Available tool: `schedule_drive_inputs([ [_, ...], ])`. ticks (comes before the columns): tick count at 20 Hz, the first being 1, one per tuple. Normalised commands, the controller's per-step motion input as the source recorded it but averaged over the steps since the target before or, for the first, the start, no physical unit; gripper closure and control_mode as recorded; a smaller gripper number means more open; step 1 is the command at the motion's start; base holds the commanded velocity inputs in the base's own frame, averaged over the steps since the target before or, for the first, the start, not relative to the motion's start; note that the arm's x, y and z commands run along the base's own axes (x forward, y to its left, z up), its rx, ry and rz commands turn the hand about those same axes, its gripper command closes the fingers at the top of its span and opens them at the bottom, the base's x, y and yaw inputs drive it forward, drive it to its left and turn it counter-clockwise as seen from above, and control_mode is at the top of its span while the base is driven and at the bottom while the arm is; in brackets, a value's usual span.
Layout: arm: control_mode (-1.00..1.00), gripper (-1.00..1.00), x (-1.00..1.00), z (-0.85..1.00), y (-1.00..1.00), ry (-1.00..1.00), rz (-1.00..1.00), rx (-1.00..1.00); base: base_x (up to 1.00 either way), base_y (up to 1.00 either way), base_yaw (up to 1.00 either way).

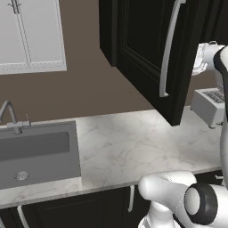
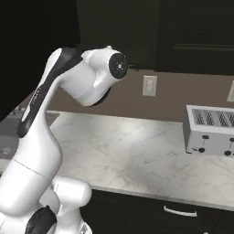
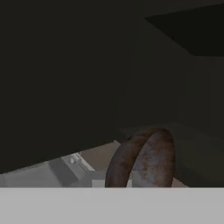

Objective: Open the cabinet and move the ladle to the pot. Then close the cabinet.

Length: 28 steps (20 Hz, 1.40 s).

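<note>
Gripping ladle (image 3: 142, 159), claw closed; cabinet (image 1: 147, 53) door swung open

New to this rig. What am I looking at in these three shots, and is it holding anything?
A rendered kitchen with a white robot arm on a driving base. Two cameras ride the base behind it, left and right; the third is on its hand. The marble counter holds a sink and a toaster. The black wall cabinet's door stands swung out. The hand view looks into the dark cabinet, a brown curved object, probably the ladle, close up. The jaws are shut; they grip the ladle.
</note>
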Motion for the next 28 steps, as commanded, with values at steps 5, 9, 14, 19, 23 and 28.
schedule_drive_inputs([
  [5,-1.0,1.0,-1.0,0.0,-0.05,0.0,-0.2,0.06,0.0,0.0,0.0],
  [9,-1.0,1.0,-1.0,0.02,-0.2,0.1,-0.22,0.06,0.0,0.0,0.0],
  [14,-1.0,1.0,-1.0,0.02,-0.3,0.28,-0.18,0.05,0.0,0.0,0.0],
  [19,-1.0,1.0,-0.97,0.0,-0.17,0.37,-0.12,0.0,0.0,0.0,0.0],
  [23,-1.0,1.0,-0.77,-0.01,-0.17,0.38,-0.05,0.0,0.0,0.0,0.0],
  [28,-1.0,1.0,-0.4,-0.26,0.0,0.35,0.0,0.01,0.0,0.0,0.0],
])
